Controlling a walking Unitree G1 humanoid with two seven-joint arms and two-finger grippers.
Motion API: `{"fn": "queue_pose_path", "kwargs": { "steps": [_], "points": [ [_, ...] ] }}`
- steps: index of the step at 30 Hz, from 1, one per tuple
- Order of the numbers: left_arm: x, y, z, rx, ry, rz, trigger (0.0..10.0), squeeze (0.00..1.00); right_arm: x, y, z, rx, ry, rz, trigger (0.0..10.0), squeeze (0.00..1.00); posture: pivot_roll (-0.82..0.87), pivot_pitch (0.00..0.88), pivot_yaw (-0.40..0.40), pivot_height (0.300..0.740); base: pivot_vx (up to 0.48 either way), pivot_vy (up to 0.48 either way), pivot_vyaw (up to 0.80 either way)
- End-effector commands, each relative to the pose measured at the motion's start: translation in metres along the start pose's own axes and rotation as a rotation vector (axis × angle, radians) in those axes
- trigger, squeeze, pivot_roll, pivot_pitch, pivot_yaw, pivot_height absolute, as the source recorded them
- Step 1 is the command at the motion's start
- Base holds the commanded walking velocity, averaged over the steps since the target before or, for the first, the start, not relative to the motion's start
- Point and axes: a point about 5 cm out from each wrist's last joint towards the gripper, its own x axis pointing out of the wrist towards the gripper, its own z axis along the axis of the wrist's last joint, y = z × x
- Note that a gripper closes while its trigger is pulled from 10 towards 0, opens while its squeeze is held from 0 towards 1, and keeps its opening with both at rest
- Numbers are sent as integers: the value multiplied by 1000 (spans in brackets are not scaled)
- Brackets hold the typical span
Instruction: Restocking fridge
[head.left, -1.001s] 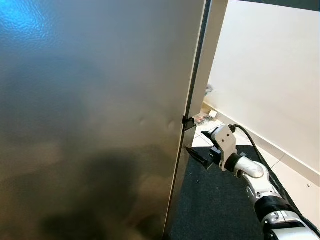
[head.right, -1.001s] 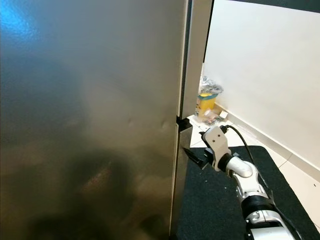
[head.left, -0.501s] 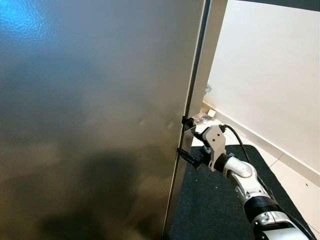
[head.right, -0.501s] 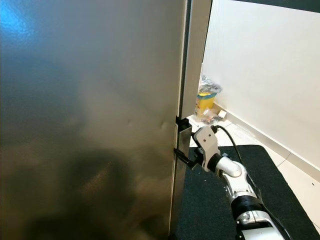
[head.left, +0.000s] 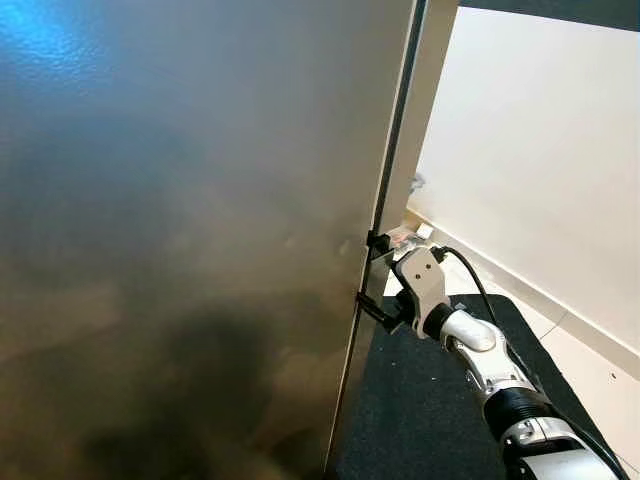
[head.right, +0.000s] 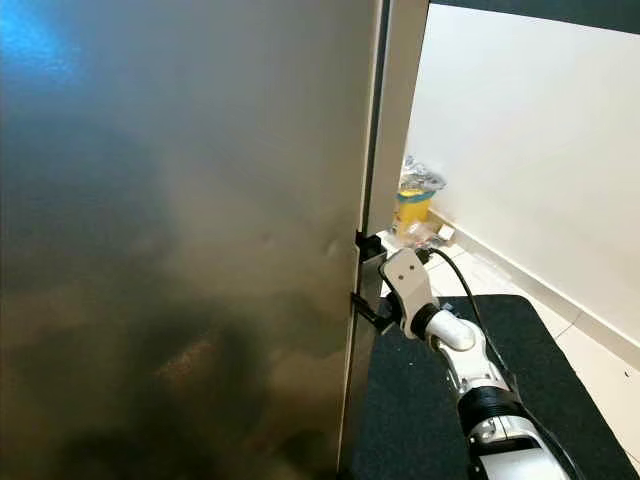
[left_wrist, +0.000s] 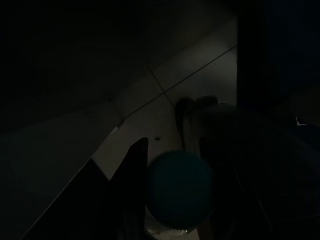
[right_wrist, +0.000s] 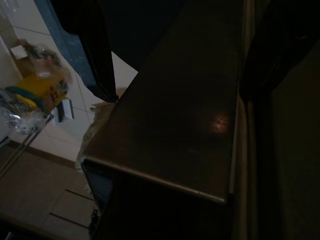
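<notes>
White wall (head.left: 540, 150) and dark floor mat (head.right: 420, 410) frame the brushed-steel fridge door (head.left: 190, 240) before me. My right gripper (head.left: 370, 308) sits at the door's right edge, its black fingers (right_wrist: 95, 55) spread wide, one each side of that edge without clamping. My left gripper (left_wrist: 172, 192) hangs idle in shadow, fingers around a bottle with a teal ridged cap (left_wrist: 180, 190).

Brushed, faintly dimpled metal fridge door (head.left: 190, 240); matt dark carpet (head.left: 420, 410).
</notes>
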Motion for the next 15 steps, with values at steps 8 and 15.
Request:
{"fn": "queue_pose_path", "kwargs": {
  "steps": [8, 15],
  "points": [
    [-1, -7, -13, -3, 48, -26, 10000, 0, -12, -33, -3, 19, 43, -222, 10000, 0, -68, 0, -47, 740, 0, 0, 0],
    [0, -7, -11, 1, 45, -28, 10000, 0, -21, -44, -9, 24, 74, -311, 10000, 0, -70, 0, -43, 740, 0, 0, 0]
  ]
}}
